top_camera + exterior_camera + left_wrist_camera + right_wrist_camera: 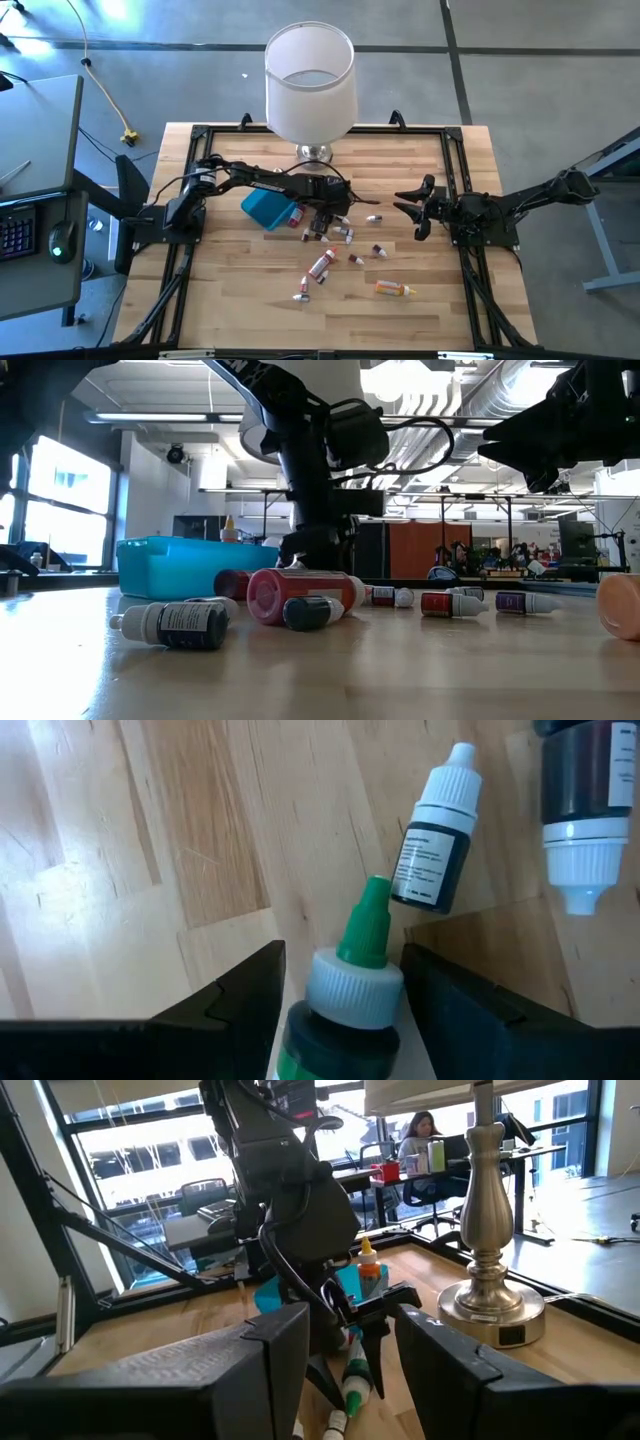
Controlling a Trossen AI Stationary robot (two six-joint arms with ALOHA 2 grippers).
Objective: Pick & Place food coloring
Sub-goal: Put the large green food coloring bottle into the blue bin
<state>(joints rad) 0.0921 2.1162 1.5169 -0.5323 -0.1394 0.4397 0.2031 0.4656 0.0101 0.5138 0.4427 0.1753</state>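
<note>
Since the green-tipped bottle point(345, 1010) is small, rigid and probably light and slick, the ribbed cap or body just beneath it offers the surest hold. Its long axis runs between the left gripper point(340, 1010) fingers, nozzle pointing outward toward a dark white-capped bottle point(432, 845) lying flat on the table point(150, 840). Jaws bracket it, not yet gripping. Right gripper point(418, 210) hangs spread, well apart.

About ten food coloring bottles point(321, 265), one blue tray point(265, 209), one lamp point(310, 82).
</note>
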